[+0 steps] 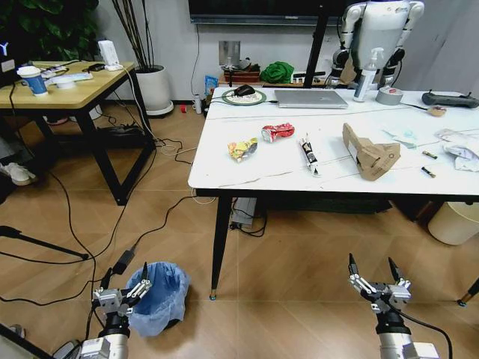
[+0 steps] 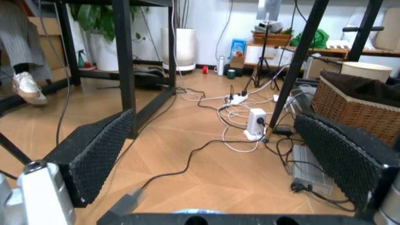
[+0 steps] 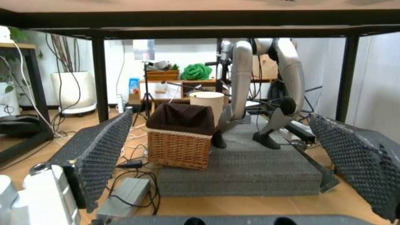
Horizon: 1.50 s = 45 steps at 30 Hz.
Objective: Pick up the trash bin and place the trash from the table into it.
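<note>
Left hand (image 1: pixel 125 288) lower left, fingers apart beside bin (image 1: pixel 159 295), right hand (image 1: pixel 378 278) lower right, spread, trash (image 1: pixel 278 132) on table (image 1: pixel 224 168), no legible labels

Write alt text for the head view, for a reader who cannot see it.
The left gripper, fingers open, hangs low beside the blue-lined trash bin on the wooden floor, left of the white table. The table carries trash: a yellow wrapper, red wrapper, white tube and brown paper bag. The open right gripper hangs lower right.
</note>
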{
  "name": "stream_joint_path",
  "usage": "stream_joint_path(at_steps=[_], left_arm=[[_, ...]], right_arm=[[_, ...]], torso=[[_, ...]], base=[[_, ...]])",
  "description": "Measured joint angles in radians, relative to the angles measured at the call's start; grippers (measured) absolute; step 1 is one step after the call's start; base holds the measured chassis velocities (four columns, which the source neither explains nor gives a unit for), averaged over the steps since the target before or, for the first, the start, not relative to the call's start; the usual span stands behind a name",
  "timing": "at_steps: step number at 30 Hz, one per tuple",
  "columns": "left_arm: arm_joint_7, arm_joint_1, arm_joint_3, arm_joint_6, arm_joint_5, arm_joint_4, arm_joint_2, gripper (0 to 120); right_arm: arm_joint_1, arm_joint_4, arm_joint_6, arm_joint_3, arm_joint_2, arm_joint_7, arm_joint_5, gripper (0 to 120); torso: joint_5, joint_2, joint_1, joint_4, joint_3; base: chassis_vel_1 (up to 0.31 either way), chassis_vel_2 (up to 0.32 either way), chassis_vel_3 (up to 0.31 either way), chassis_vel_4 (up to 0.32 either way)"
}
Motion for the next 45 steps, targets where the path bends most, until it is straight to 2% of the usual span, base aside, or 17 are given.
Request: stream_joint_path(at_steps=[19, 31, 33, 38, 45], left_arm=[[-0.015, 0.026, -0.029, 0.103, 0.001, 0.005, 0.057, 100], [-0.017, 0.036, -0.03, 0.107, 0.009, -0.001, 0.045, 100], [-0.017, 0.038, -0.03, 0.106, 0.01, -0.006, 0.037, 100], [-0.017, 0.039, -0.034, 0.106, 0.009, -0.005, 0.034, 100], [-0.024, 0.037, -0.049, 0.135, 0.003, 0.003, 0.042, 100]], right_arm=[[0.03, -0.029, 0.001, -0.026, 0.046, -0.003, -0.04, 100], [0.032, -0.058, 0.022, -0.028, 0.057, -0.009, -0.04, 100], [0.032, -0.058, 0.022, -0.028, 0.052, -0.01, -0.037, 100], [0.034, -0.062, 0.023, -0.028, 0.045, -0.01, -0.036, 100], [0.042, -0.067, 0.024, -0.032, 0.039, -0.012, -0.035, 100]], torso=[[0.0, -0.082, -0.031, 0.0, -0.05], [0.0001, -0.125, -0.046, 0.0, -0.079], [0.0001, -0.148, -0.055, 0.0, -0.094], [0.0001, -0.167, -0.061, 0.0, -0.106], [0.0001, -0.196, -0.071, 0.0, -0.125]], base=[[0.0, 0.0, 0.0, 0.0], [0.0, 0.0, 0.0, 0.0], [0.0, 0.0, 0.0, 0.0], [0.0, 0.0, 0.0, 0.0], [0.0, 0.0, 0.0, 0.0]])
